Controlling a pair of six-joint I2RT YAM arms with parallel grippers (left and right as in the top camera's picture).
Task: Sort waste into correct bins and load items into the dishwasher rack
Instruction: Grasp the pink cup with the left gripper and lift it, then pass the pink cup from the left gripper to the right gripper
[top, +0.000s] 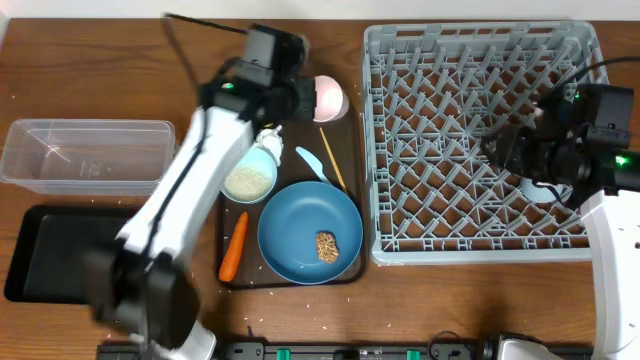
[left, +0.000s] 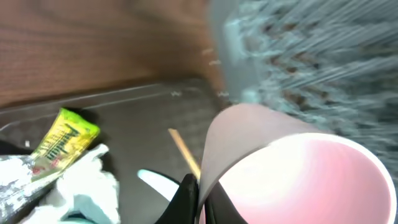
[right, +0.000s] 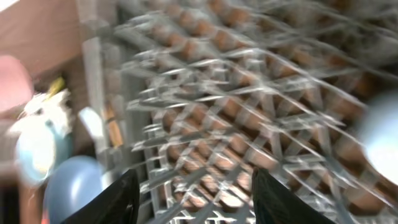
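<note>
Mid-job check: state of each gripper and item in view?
left gripper, jaws shut on pink cup rim
right gripper, open, empty, over rack
pink cup, held at rim
blue plate, flat, brown chunk on it
bowl, upright, holding rice
carrot, lying on brown tray

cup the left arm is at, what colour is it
Pink cup, clearest in the left wrist view.

Left gripper (left: 199, 202) is clamped on the pink cup's (left: 298, 174) rim, wall pinched between the fingers. Yellow wrapper (left: 62, 140), white tissue (left: 84, 183) and foil (left: 12, 180) are bunched together near the dark tray's (left: 137, 118) edge - a chopstick (left: 183, 149) lies just beside the cup.
</note>
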